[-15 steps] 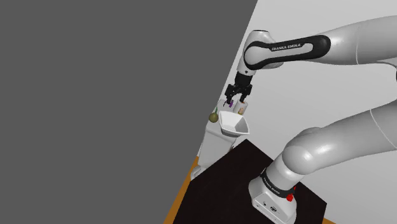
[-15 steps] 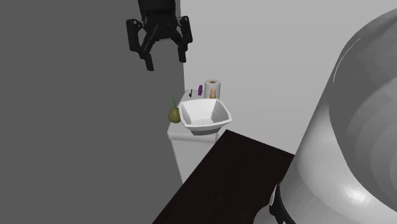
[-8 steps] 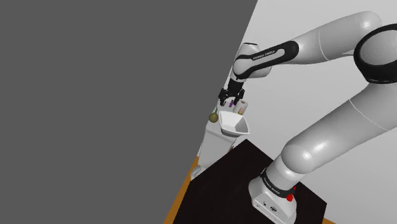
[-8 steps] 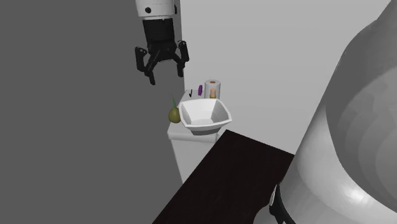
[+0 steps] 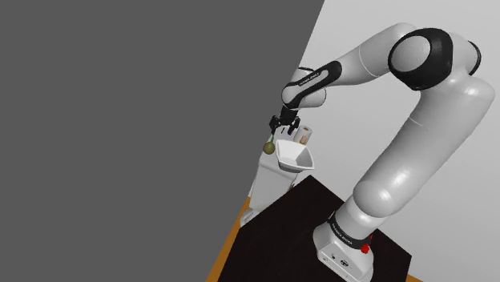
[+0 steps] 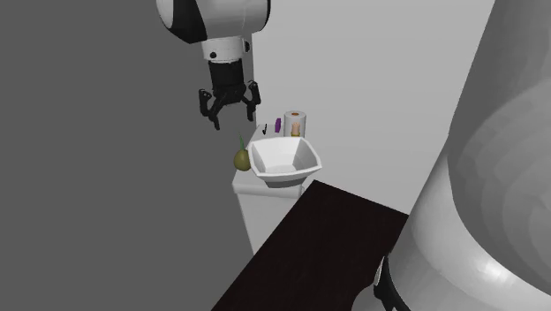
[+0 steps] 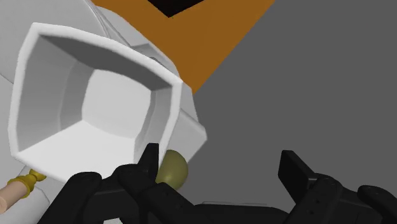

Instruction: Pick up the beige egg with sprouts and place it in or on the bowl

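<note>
A small olive-beige egg point(image 6: 242, 158) with a thin green sprout stands on a white cabinet top, beside the white square bowl point(image 6: 284, 159), on the second exterior view's left of it. In the shoulder view the egg point(image 5: 270, 147) sits just left of the bowl point(image 5: 295, 155). My gripper point(image 6: 231, 113) hangs open above the egg, a short way up, with nothing between its fingers; the shoulder view shows the gripper point(image 5: 284, 126) over the egg too. Seen from the wrist, the egg point(image 7: 172, 169) lies next to one finger point(image 7: 147, 164), and the bowl point(image 7: 95, 108) is close beside it.
Behind the bowl stand a see-through cup with a tan thing in it point(image 6: 295, 125), a purple item point(image 6: 277, 126) and a small dark item point(image 6: 264, 129). A dark grey wall point(image 6: 106, 132) rises right beside the egg. A dark stand top point(image 6: 318, 247) lies nearer.
The gripper has come down and shifted toward the egg, from high above the bowl's back edge to just over the egg. It stays open. Nothing on the cabinet moved.
</note>
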### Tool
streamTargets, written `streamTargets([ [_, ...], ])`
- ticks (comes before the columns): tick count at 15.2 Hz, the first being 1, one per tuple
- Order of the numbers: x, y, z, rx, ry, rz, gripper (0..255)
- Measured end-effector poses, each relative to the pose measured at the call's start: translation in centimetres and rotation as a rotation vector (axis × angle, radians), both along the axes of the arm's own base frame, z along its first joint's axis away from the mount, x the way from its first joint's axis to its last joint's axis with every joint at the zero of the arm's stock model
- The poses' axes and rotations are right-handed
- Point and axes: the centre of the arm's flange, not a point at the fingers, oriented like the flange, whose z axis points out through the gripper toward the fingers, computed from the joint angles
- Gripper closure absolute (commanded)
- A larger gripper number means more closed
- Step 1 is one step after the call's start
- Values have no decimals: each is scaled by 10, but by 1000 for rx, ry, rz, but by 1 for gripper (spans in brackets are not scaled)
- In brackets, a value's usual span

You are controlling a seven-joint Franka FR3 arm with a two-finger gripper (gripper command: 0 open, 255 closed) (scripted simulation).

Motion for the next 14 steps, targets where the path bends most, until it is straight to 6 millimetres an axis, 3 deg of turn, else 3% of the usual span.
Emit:
streamTargets([
  [6,37,-43,-41,-20,-31,-78,0],
  [8,40,-56,-60,5,29,-116,0],
  [9,46,-62,-55,-29,19,-87,0],
  [12,56,-95,-89,-47,-17,-153,0],
  [14,71,-109,-81,-109,13,-84,0],
])
